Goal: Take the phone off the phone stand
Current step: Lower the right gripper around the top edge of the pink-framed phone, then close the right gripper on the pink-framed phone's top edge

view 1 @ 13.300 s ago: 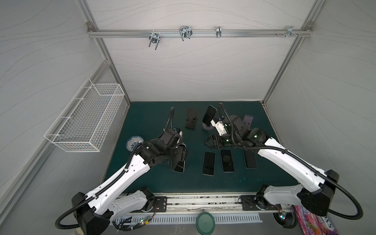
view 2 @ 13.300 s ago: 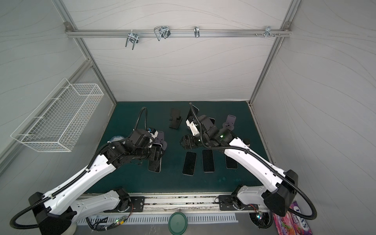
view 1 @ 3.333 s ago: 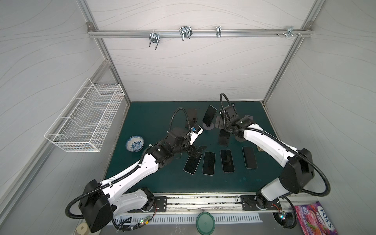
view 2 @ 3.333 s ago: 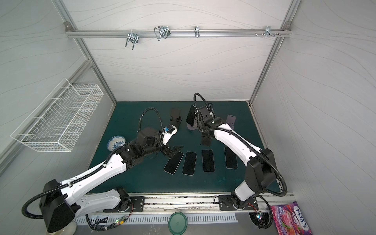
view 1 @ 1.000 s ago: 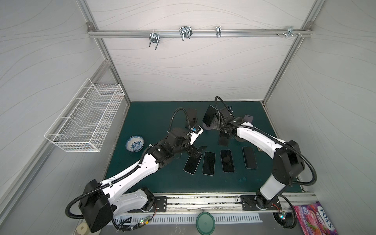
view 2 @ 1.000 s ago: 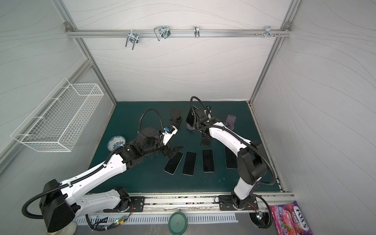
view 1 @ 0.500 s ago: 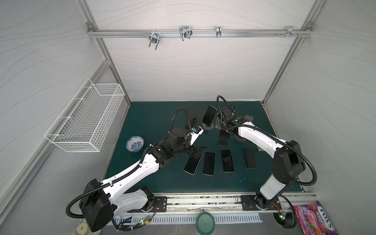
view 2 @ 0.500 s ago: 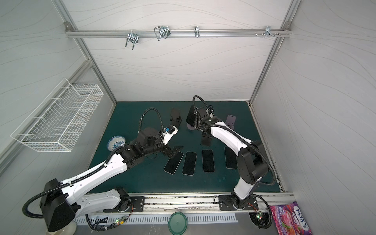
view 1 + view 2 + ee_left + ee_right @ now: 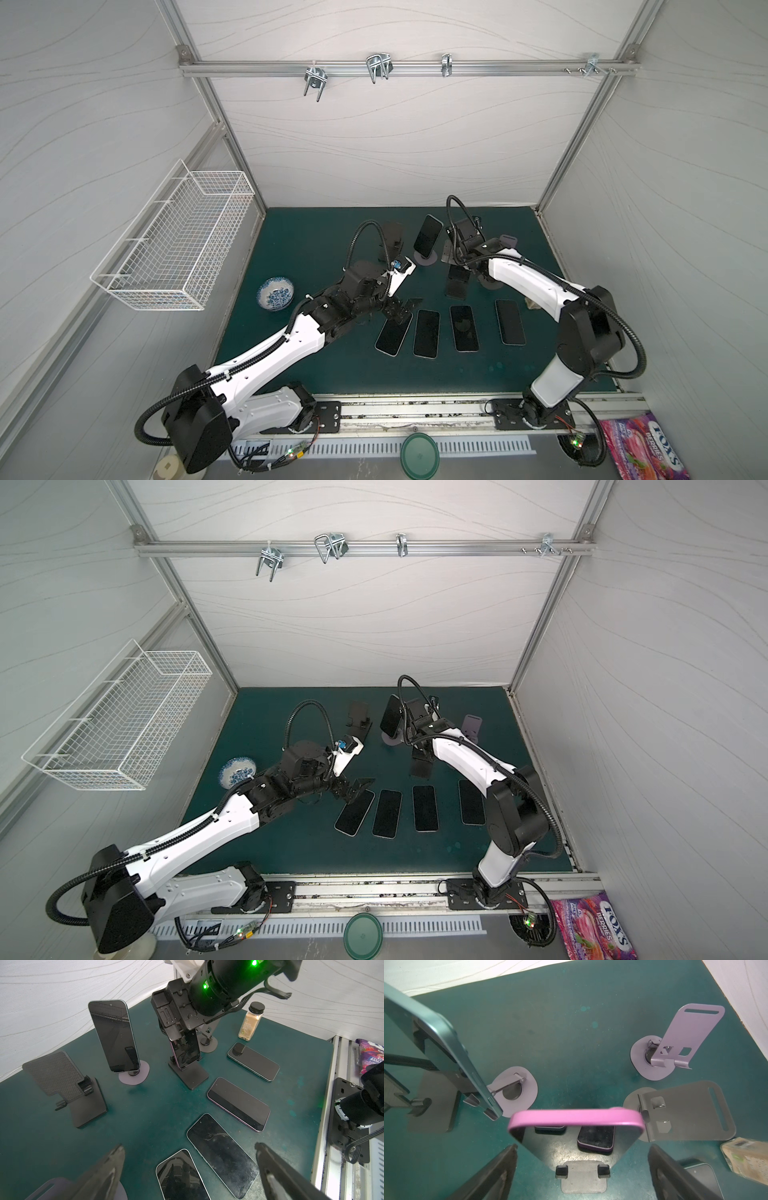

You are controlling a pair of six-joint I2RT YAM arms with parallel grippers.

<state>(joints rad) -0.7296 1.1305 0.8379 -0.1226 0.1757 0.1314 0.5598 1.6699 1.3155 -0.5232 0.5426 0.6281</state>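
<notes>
A pink-edged phone (image 9: 576, 1119) leans upright on a dark phone stand (image 9: 583, 1176) in mid-mat; the left wrist view shows the same phone (image 9: 186, 1053) and stand (image 9: 189, 1075). My right gripper (image 9: 582, 1147) is open and hangs over the phone's top, one finger on each side of it. It also shows at the stand in a top view (image 9: 455, 266). I cannot tell whether the fingers touch the phone. My left gripper (image 9: 189, 1146) is open and empty, low over flat phones, as a top view (image 9: 355, 789) also shows.
A teal phone (image 9: 428, 235) stands on a round lilac stand to the left. Empty stands: black mesh (image 9: 60, 1076), lilac (image 9: 685, 1036), grey (image 9: 685, 1109). Several phones (image 9: 427, 338) lie flat near the front. A spice bottle (image 9: 250, 1022), bowl (image 9: 276, 293) and wire basket (image 9: 174, 241) are nearby.
My right gripper has shifted slightly to the right over the stand, still open. The left arm has not moved.
</notes>
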